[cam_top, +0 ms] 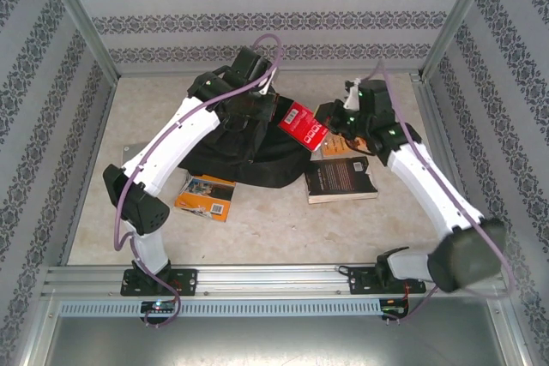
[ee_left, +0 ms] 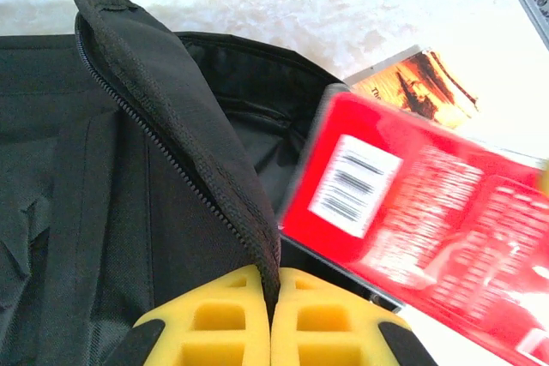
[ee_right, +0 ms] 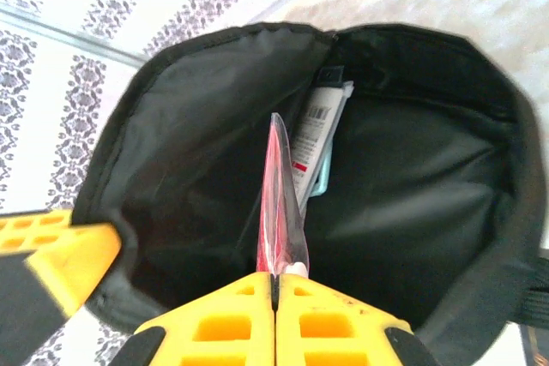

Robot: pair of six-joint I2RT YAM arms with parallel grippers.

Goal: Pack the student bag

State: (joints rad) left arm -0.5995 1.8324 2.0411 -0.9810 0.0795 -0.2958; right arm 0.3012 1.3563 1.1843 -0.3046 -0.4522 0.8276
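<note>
Black bag [cam_top: 232, 147] lies mid counter [cam_top: 274, 229], soft and floppy, likely to sag shut, best held by its stiffer zipper rim [ee_left: 171, 135], where left tool [ee_left: 271, 285] is pinched tight on it; right tool [ee_right: 274, 293] clamps a thin red booklet [cam_top: 304, 124] edge-on over the opening.

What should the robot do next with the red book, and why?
Probably ease the red book straight forward into the student bag. The right end effector is shut on the book, which is edge-on and aimed at the bag's open mouth. The left end effector pinches the zipper flap, holding the mouth open.
</note>
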